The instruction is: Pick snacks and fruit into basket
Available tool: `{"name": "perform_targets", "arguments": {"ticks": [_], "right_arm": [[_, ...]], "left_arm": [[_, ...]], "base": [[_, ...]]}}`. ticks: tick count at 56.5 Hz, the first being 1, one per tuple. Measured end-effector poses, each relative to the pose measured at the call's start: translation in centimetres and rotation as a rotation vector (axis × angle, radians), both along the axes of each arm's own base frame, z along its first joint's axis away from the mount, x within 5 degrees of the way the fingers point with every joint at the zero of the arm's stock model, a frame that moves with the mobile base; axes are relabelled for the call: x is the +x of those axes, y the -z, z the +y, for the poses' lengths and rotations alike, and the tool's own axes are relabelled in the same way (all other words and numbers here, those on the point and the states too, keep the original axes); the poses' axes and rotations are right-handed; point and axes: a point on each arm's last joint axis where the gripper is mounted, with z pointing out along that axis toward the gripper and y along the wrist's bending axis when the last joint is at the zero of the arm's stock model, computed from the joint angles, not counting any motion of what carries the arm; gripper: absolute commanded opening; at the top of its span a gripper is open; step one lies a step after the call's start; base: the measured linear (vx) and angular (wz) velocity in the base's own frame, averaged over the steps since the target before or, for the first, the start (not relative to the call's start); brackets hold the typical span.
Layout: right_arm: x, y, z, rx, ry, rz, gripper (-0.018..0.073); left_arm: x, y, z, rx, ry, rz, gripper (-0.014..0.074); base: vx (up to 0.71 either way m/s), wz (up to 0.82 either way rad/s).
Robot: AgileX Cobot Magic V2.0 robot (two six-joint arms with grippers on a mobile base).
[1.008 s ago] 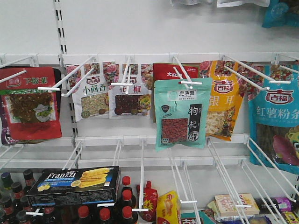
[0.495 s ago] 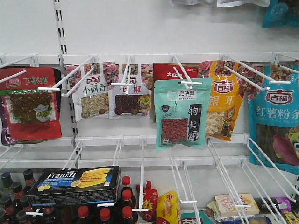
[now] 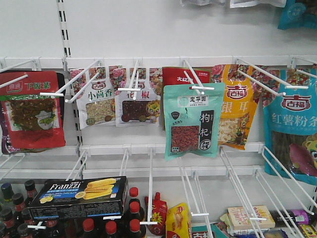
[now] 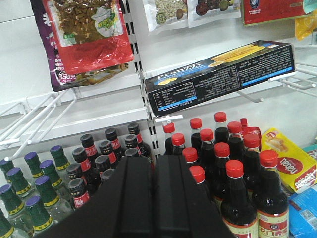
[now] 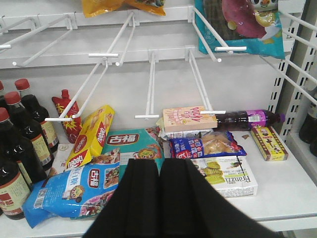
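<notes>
- The left gripper (image 4: pixel 152 163) is holding its two black fingers pressed together with nothing between them.
- The left wrist camera is facing rows of red-capped dark bottles (image 4: pixel 223 168) standing on the lower shelf, with purple-capped green bottles (image 4: pixel 29 191) standing to their left.
- The Franzzi cookie box (image 3: pixel 84 196) is lying across white wire hooks (image 4: pixel 166 119) above the red-capped bottles. In the left wrist view it is sitting tilted, up and to the right of the gripper and well apart from it.
- The red pouch with a green band (image 3: pixel 32 111) is hanging at the upper left, above the box.
- The mint-green pouch (image 3: pixel 193 121) is hanging from a hook in the middle of the upper row, overlapping a red pack behind it.
- The teal-blue pouch (image 3: pixel 292 129) is hanging at the far right.
- The right gripper (image 5: pixel 159 166) is showing its fingers closed against each other, gripping nothing.
- The right gripper is hovering over loose packets on the shelf, including a blue packet (image 5: pixel 74 191) and a white box (image 5: pixel 228 176).
</notes>
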Motion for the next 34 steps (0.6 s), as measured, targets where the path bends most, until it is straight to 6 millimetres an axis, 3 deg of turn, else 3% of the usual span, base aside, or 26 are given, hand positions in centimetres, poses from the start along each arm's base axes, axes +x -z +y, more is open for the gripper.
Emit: {"name": "perform_targets", "arguments": {"ticks": [23,34], "right_arm": [[0.0,0.0,-0.02,-0.007,0.0,0.0,-0.0008],[0.22,-0.98,-0.27,-0.184,-0.013,-0.105,-0.0008]], "left_arm": [[0.0,0.0,0.0,0.0,0.0,0.0,-0.0006],[0.0,0.0,0.0,0.0,0.0,0.0,-0.0006]], "base": [[0.0,0.0],[0.0,0.0]]}}
